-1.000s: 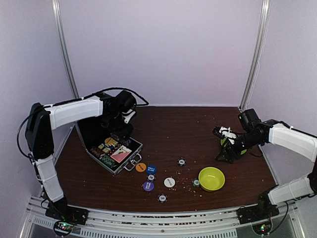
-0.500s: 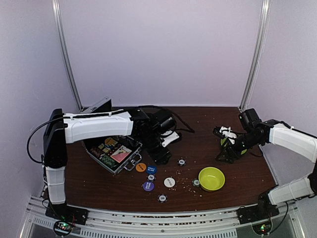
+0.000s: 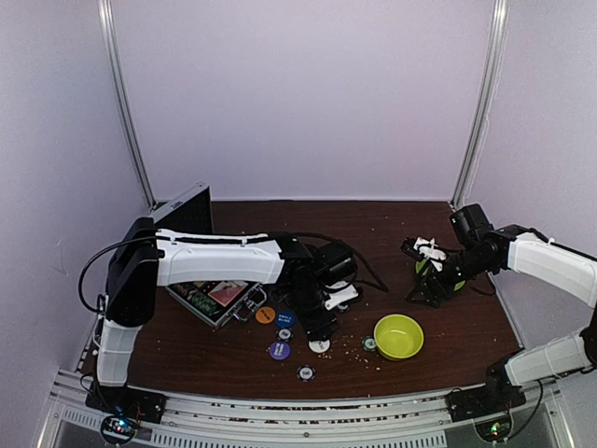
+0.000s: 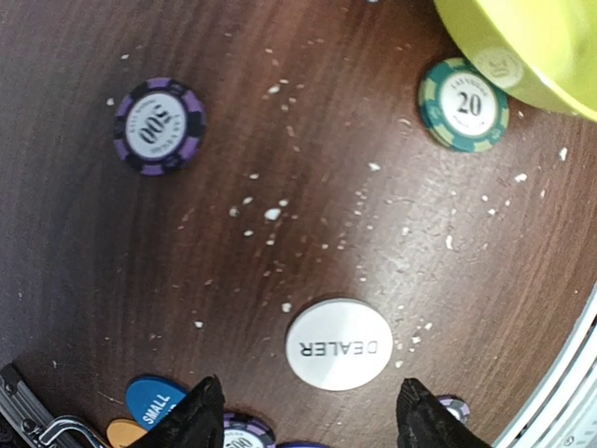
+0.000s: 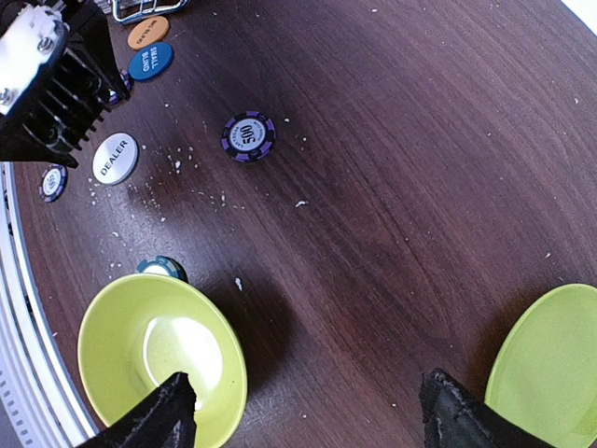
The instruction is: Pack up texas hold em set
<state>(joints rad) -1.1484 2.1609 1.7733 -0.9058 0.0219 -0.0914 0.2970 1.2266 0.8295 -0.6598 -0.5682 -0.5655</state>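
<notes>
The left pincer (image 4: pixel 312 425) stands wide and empty just above the white DEALER button (image 4: pixel 338 343) on the counter (image 4: pixel 308 140). Farther out lie a purple 500 chip (image 4: pixel 159 126) and a green 20 chip (image 4: pixel 464 105), the latter just beside the lime-green bowl (image 4: pixel 522 65). The silver case (image 3: pixel 185 211) sits open to its left. The right pincer (image 5: pixel 308 415) gapes empty between the bowl and the lime-green plate (image 5: pixel 550 364).

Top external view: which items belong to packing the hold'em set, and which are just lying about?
Job: case, DEALER button, blue button, orange button, purple 500 chip, green 20 chip.
Lying about: lime-green bowl, lime-green plate, crumbs.
</notes>
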